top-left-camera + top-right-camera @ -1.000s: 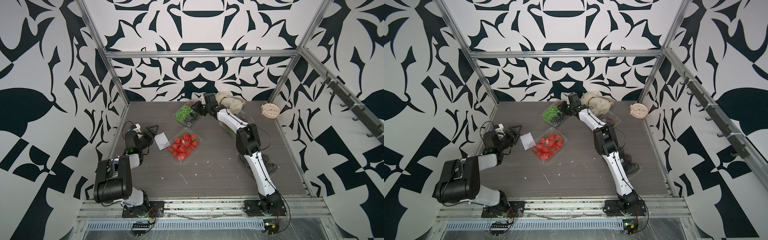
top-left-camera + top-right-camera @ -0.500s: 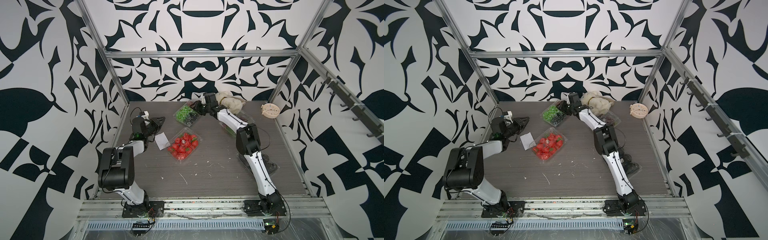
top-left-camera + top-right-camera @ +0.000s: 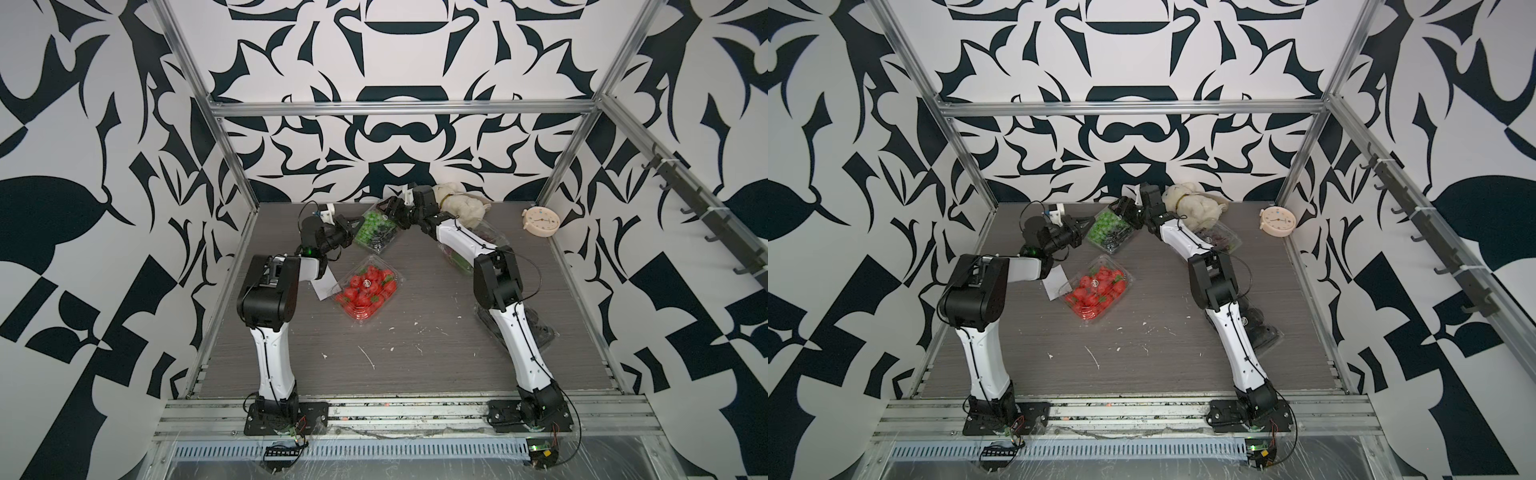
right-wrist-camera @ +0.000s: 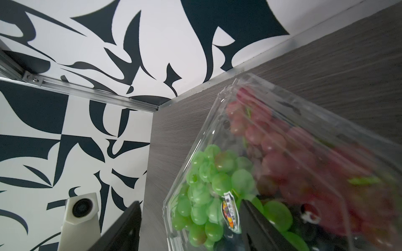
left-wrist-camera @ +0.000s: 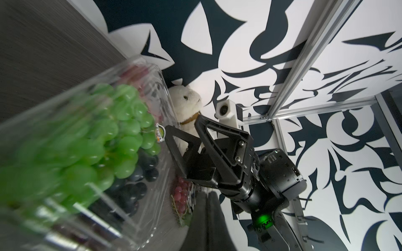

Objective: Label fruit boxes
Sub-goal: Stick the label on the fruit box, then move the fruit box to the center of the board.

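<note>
We are working on the green-grape punnet [image 3: 374, 230], which lies near the desk's far edge, left of its middle, with an arm at each end. The left end effector [image 3: 351, 226] is clenched, its tips touching the punnet's corner toward the desk's left edge. Whether it pinches the rim we cannot tell. The right end effector [image 5: 182, 123] is released, its jaws spread astride the opposite corner without clamping it. A small printed sticker [image 4: 230, 208] sits on the lid, so we judge this box to be at or just past its labelling.

The strawberry punnet [image 3: 368, 286] lies nearer the desk's middle, with the sticker sheet [image 3: 324, 286] just beside it toward the left edge. The second grape punnet [image 3: 1219, 239] and the avocado punnet [image 3: 1260, 328] lie partly under the right arm, toward the right edge. The next move calls for staying at the box, moving the left arm further in over it and closing the right end effector again.
</note>
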Action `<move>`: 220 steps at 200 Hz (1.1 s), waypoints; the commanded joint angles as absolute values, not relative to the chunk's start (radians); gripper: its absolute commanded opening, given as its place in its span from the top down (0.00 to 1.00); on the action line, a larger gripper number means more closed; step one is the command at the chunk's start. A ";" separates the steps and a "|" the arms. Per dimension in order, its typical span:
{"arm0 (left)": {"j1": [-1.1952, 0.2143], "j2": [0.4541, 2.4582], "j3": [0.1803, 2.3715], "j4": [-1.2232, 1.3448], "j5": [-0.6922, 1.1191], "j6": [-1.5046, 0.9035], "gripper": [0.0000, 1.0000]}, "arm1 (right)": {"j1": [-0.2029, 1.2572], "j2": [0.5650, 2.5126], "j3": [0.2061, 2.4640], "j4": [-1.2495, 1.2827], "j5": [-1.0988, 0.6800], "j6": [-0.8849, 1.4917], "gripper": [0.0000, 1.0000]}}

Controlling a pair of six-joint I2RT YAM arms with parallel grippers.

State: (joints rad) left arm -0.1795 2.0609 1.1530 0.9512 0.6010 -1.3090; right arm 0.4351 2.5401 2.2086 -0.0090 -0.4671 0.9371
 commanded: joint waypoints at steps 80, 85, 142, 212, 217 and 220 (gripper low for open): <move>-0.226 2.173 1.324 0.732 0.528 -1.248 1.00 | 0.422 2.568 2.142 -0.076 -0.465 0.971 0.09; -0.228 2.177 1.331 0.728 0.529 -1.248 1.00 | 0.422 2.570 2.143 -0.075 -0.465 0.971 0.09; -0.264 2.238 1.429 0.683 0.535 -1.248 1.00 | 0.422 2.565 2.121 -0.052 -0.471 0.983 0.08; -0.264 2.123 1.352 0.674 0.501 -1.189 1.00 | 0.393 2.433 1.972 0.074 -0.469 0.956 0.17; -0.261 2.106 1.337 0.672 0.496 -1.184 1.00 | 0.396 2.429 1.975 0.075 -0.473 0.951 0.19; -0.259 2.095 1.326 0.672 0.492 -1.180 1.00 | 0.396 2.427 1.973 0.078 -0.475 0.950 0.22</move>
State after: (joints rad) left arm -0.2714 2.1990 1.3823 0.6888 0.5186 -1.2392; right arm 0.4034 2.4447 2.0121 0.1535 -0.4942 0.9871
